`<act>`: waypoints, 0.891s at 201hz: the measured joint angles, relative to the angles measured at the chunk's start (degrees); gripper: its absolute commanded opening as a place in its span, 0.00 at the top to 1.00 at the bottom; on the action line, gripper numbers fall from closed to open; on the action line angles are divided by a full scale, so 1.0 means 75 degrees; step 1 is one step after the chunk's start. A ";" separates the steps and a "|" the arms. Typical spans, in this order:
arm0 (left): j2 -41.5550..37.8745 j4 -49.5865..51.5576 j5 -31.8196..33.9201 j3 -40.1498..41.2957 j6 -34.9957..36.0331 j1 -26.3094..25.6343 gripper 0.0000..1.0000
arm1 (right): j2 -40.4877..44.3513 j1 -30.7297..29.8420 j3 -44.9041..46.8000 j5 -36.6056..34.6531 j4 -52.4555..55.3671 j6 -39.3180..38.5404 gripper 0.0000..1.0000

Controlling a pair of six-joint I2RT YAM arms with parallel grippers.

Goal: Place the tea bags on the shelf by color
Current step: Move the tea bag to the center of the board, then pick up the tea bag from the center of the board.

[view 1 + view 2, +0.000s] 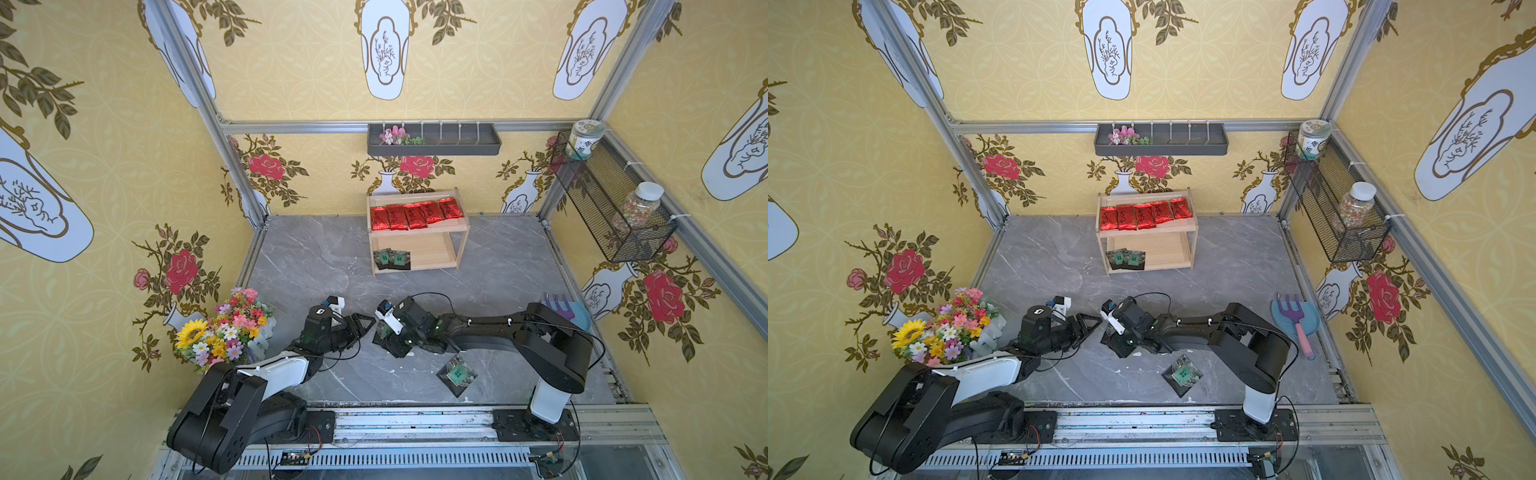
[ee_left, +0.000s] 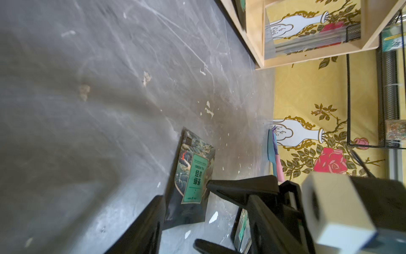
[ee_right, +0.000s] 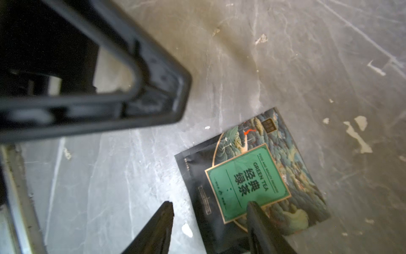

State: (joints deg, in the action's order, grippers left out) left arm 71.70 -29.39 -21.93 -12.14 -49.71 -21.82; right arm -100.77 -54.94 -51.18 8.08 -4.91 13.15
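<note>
Right wrist view: right gripper (image 3: 211, 209) spread, one finger over green tea bag (image 3: 252, 176)

Shelf (image 2: 254, 33) cut off, packet (image 2: 242, 228) half hidden

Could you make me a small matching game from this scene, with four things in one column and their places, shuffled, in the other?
Things:
1. red sachets
2. loose green packet
3. clear jar
4. pink flowers

Places:
A. wire basket
B. table
C. wall tray
D. top shelf board

Pairs: 1-D, 2-B, 3-A, 4-C
</note>
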 measured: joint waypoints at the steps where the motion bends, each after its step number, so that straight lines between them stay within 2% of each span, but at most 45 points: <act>1: 0.0009 0.0000 -0.0009 -0.0003 0.0000 -0.0003 0.35 | 0.0020 0.0009 0.0020 0.0006 -0.0020 0.0035 0.43; 28: 0.0195 -0.0026 -0.0108 -0.0058 0.0035 -0.0082 0.36 | 0.0437 0.0286 0.0562 0.0358 -0.0548 0.1183 0.46; 69: 0.0545 -0.0085 -0.0198 -0.0140 0.0137 -0.0198 0.36 | 0.0632 0.0778 0.1364 0.0959 -0.1300 0.3095 0.46; 94: 0.0860 -0.0087 -0.0219 -0.0224 0.0181 -0.0367 0.37 | 0.0629 0.0918 0.1655 0.1282 -0.1711 0.3821 0.47; 121: 0.1122 -0.0137 -0.0271 -0.0259 0.0192 -0.0498 0.37 | 0.0434 0.1128 0.1719 0.1527 -0.2095 0.4264 0.47; 179: 0.1475 -0.0420 -0.0388 -0.0385 0.0163 -0.0912 0.40 | -0.0023 0.1431 0.1609 0.1926 -0.2777 0.4511 0.51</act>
State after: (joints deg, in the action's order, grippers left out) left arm 82.76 -32.53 -24.84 -15.03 -48.49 -28.67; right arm -100.95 -44.21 -39.11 22.52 -25.74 46.98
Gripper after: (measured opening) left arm 0.604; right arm 0.497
